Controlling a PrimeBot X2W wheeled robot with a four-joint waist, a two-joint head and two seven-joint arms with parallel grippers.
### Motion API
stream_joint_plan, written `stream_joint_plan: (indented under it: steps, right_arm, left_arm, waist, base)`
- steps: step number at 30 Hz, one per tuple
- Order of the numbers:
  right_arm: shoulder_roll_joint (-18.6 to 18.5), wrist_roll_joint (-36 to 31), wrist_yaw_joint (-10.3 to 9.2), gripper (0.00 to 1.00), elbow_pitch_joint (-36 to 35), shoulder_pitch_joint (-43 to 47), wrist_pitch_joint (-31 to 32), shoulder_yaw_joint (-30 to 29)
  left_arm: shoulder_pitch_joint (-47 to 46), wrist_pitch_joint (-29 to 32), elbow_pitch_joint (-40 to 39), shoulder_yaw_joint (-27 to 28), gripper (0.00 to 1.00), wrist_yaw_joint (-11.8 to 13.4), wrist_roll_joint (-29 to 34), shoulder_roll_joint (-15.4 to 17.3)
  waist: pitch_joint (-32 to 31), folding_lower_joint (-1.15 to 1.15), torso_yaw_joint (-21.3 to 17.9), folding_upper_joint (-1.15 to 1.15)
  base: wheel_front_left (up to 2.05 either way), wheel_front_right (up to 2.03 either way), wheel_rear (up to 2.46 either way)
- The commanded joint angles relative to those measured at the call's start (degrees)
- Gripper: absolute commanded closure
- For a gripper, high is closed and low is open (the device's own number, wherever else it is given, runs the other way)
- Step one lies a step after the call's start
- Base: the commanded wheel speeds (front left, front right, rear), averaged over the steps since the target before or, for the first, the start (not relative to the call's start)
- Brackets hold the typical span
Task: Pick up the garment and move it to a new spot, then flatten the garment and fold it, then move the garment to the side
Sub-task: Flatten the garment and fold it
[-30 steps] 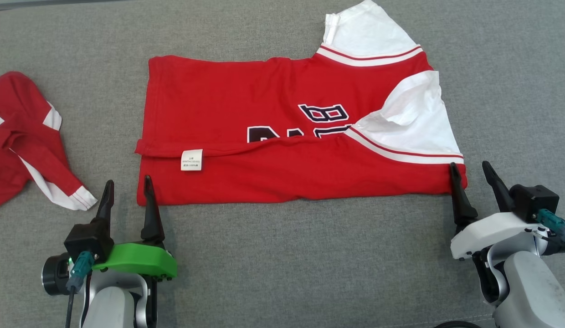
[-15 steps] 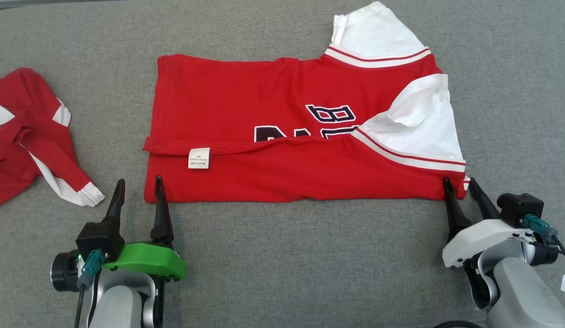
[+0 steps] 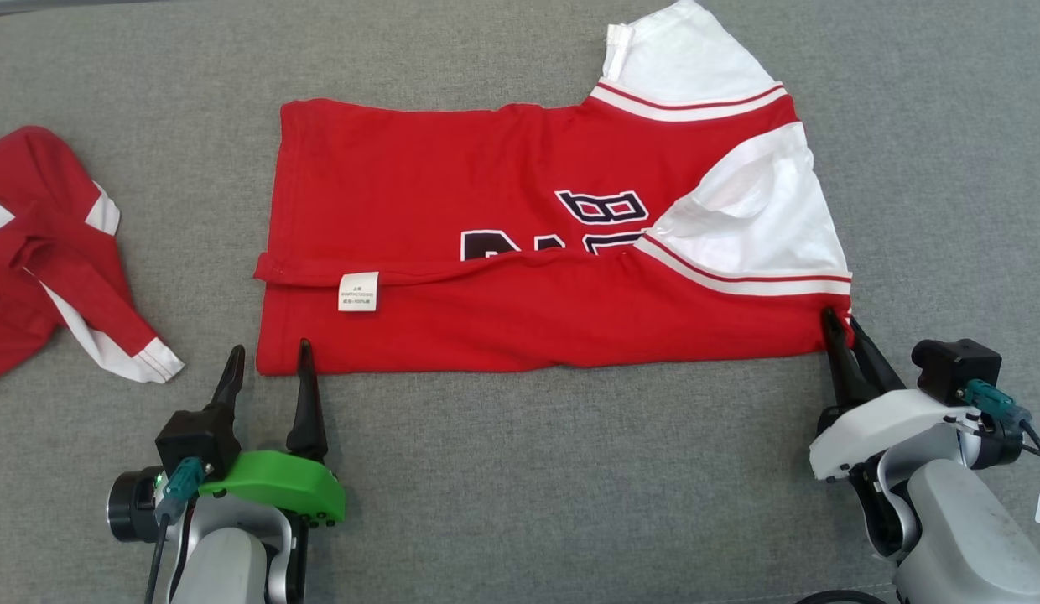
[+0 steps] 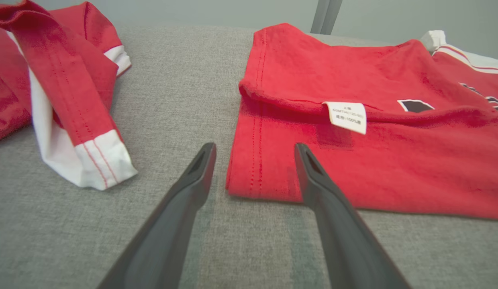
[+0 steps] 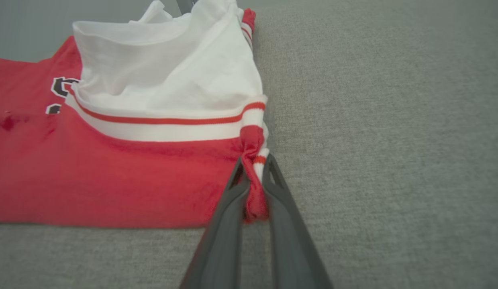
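Currently the garment [image 3: 486,184], a red jersey with white sleeves, lies mostly flat in the middle of the grey fabric surface [image 3: 570,470]. Its hem end is toward the robot's left and its sleeve end toward the right. The near long edge is folded up over the body, and a white care label [image 3: 358,291] sits on that fold line near the left end. Dark lettering [image 3: 604,210] is partly covered by the fold. One white sleeve [image 3: 755,218] is folded in over the red on the right, with some wrinkles. The other white sleeve [image 3: 679,59] sticks out at the far right corner.

The right claw [image 3: 842,317] is closed on the near right corner of the garment. In the right wrist view, bunched red and white striped cloth is pinched between its two fingers [image 5: 255,160], with the garment [image 5: 112,180] spreading off to that view's left.

The left claw [image 3: 269,346] is wide open at the near left corner and grips nothing. In the left wrist view [image 4: 254,145], one finger is over the red hem and the other over bare grey fabric, with the corner between them. I cannot tell whether it touches the cloth. The garment [image 4: 393,168] and care label [image 4: 347,116] are clear there.

A second red and white garment [image 3: 42,243] lies crumpled at the far left, apart from the first. It also shows in the left wrist view [image 4: 60,68].
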Motion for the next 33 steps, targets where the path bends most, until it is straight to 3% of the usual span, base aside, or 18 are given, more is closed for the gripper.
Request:
stream_joint_plan:
  steps: [1, 6, 7, 8, 9, 20, 33]
  right_arm:
    - [-0.23, 0.23, -0.09, 1.0, -0.3, 0.16, -0.07, 0.05]
    - [-0.58, 0.25, -0.1, 1.0, -1.42, -0.27, -0.08, 0.71]
    - [-0.62, 0.26, -0.09, 1.0, -1.61, -0.34, -0.07, 0.75]
    - [-0.65, 0.29, -0.09, 1.0, -1.79, -0.39, -0.07, 0.77]
    - [-0.73, 0.31, -0.1, 1.0, -1.9, -0.41, -0.07, 0.82]
    - [-0.41, 0.65, -0.09, 1.0, -1.55, -0.11, -0.08, 0.28]
    - [1.94, 1.3, -0.1, 1.0, 1.57, 5.08, -0.08, 0.25]
  left_arm:
    - [-0.73, 0.03, 0.3, -0.09, 0.0, 0.16, -0.22, 0.24]
    - [-1.93, 0.04, 3.57, 0.02, 0.03, 0.23, -1.64, 0.23]
    - [-2.29, 0.03, 3.91, -0.09, 0.27, 0.03, -1.8, 0.23]
    - [-2.59, 0.03, 4.37, -0.16, 0.85, 0.01, -1.95, 0.25]
    - [-2.79, 0.03, 4.64, -0.21, 1.0, 0.13, -1.85, 0.25]
    - [-2.3, 0.05, 2.93, -0.27, 1.0, -1.06, -3.92, 0.28]
    - [6.62, 0.03, 0.68, 2.77, 1.0, -2.4, -1.8, 0.27]
  waist:
    - [0.21, 0.0, -0.19, 0.01]
    - [1.11, 0.0, -0.77, 0.01]
    - [1.32, 0.0, -0.82, 0.01]
    - [1.51, 0.0, -0.86, 0.01]
    - [1.66, 0.0, -0.89, 0.01]
    - [0.4, 0.0, -0.68, 0.01]
    - [-15.04, 0.0, -1.39, 0.01]
  base:
    - [0.0, 0.0, 0.0]
    - [0.0, 0.0, 0.0]
    - [0.0, 0.0, 0.0]
    - [0.0, 0.0, 0.0]
    - [0.0, 0.0, 0.0]
    - [0.0, 0.0, 0.0]
    - [0.0, 0.0, 0.0]
